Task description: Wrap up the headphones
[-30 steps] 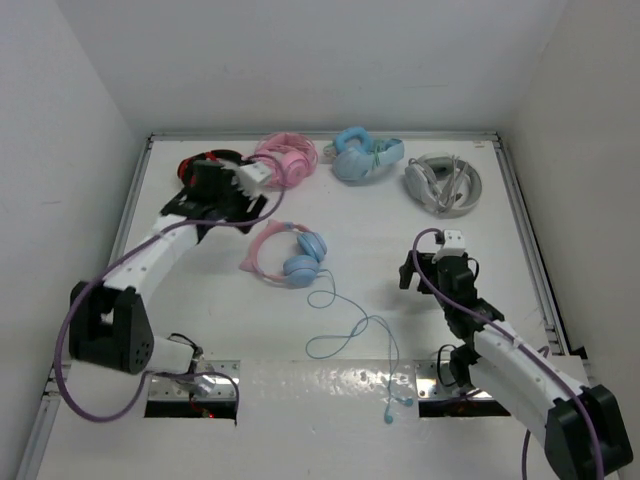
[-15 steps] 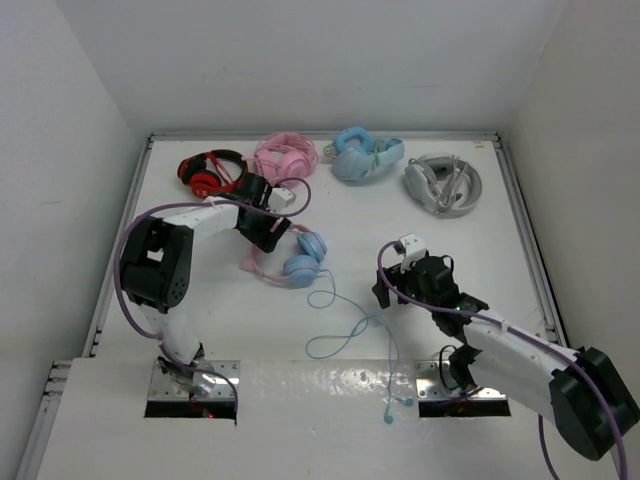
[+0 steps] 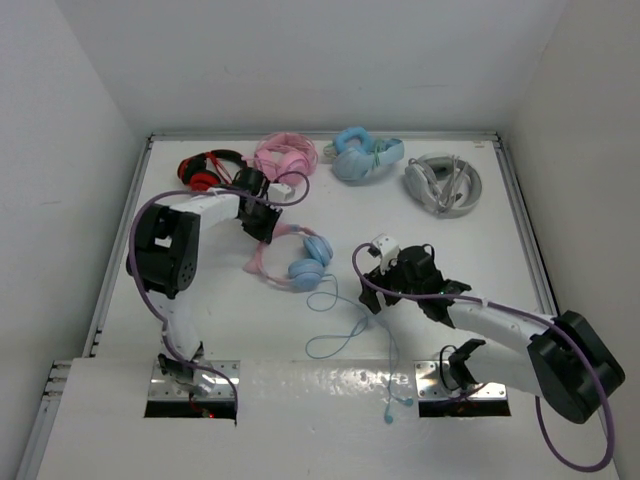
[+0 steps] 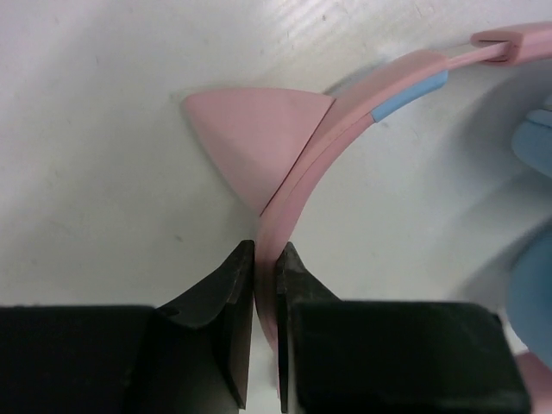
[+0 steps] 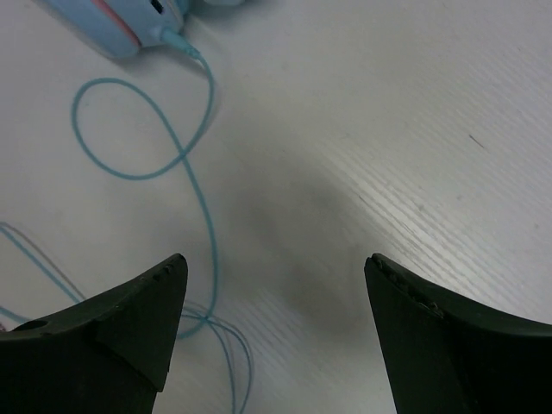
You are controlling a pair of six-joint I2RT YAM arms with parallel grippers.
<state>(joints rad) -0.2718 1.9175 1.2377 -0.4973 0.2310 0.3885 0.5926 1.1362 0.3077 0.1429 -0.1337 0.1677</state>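
Observation:
The headphones (image 3: 306, 263) lie at mid-table, with pink cat-ear headband (image 3: 266, 247) and light blue cups. Their thin blue cable (image 3: 345, 333) loops toward the near edge and ends at a plug (image 3: 392, 412). My left gripper (image 3: 268, 233) is shut on the headband (image 4: 345, 121), just below a pink cat ear (image 4: 250, 129); its midpoint is (image 4: 266, 254). My right gripper (image 3: 373, 287) hovers open to the right of the cups, above the table near the cable (image 5: 203, 207). Nothing sits between its jaws (image 5: 276, 267). A blue cup (image 5: 121, 26) shows at the top left.
Along the back edge lie a red-and-black pair (image 3: 205, 172), an all-pink pair (image 3: 285, 155), an all-light-blue pair (image 3: 360, 157) and a grey-white pair (image 3: 443, 183). White walls enclose the table on three sides.
My left arm swung from the back-left pairs to the cat-ear headband and shut on it, nudging the headphones slightly right. My right gripper moved left toward the cable.

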